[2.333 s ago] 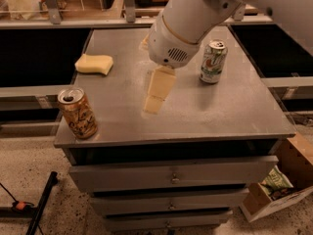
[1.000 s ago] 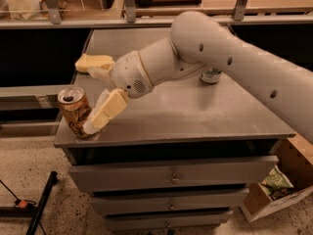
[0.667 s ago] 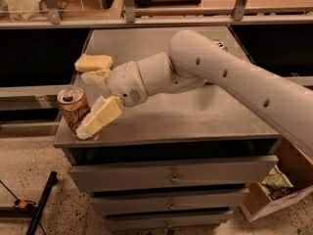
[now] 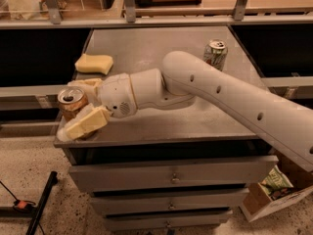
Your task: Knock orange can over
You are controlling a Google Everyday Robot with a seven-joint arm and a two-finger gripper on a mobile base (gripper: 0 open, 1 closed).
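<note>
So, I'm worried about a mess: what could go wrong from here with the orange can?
The slim orange-tan aluminium can stands at the grey metal table's front corner, the gripper right beside it. A push could send it off the edge onto the floor rather than tipping it on top.

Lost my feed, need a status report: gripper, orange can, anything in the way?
Gripper open at table front-left corner, fingers straddling orange can. Can upright, near edge. Sponge behind, apart.

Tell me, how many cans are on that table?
2: orange can front left, at the gripper; white can back right. The arm may hide more.
</note>
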